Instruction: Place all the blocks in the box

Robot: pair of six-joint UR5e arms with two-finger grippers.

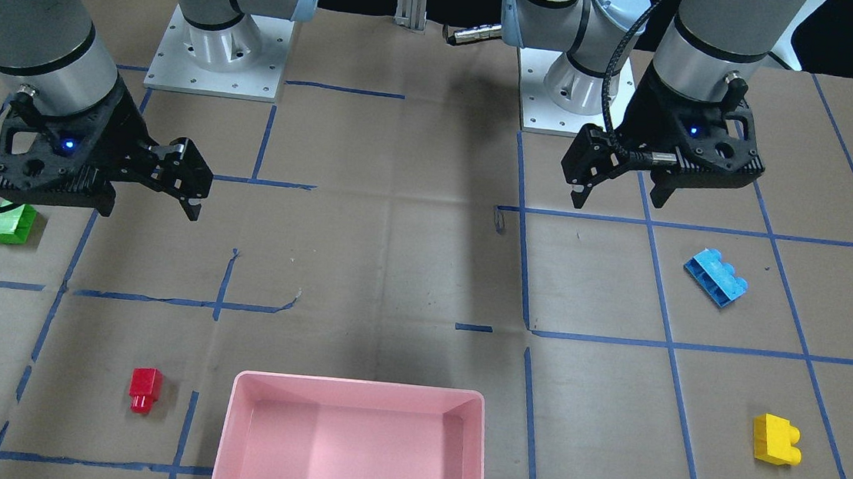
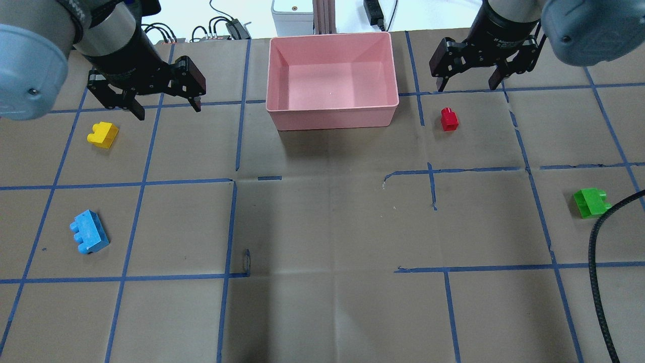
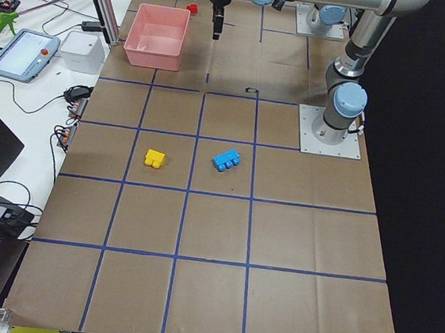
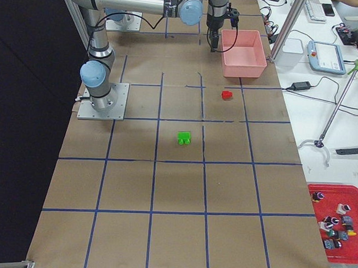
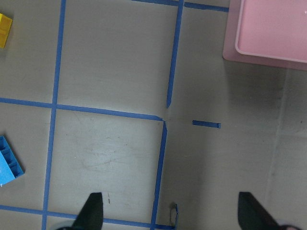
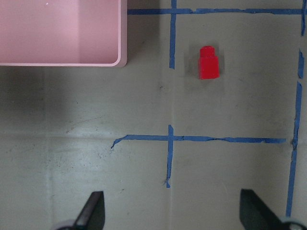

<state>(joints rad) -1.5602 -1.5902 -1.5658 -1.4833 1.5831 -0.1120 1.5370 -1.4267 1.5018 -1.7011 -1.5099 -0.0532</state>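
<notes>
The pink box stands empty at the table's far middle edge; it also shows in the front view. The yellow block and the blue block lie on the left side. The red block lies just right of the box, and the green block lies far right. My left gripper is open and empty, in the air nearer to me than the yellow block and the box. My right gripper is open and empty, in the air on my side of the red block.
Both arm base plates sit at the robot's edge of the table. A black cable hangs over the right side near the green block. A desk with a tablet and an aluminium post stands beyond the box.
</notes>
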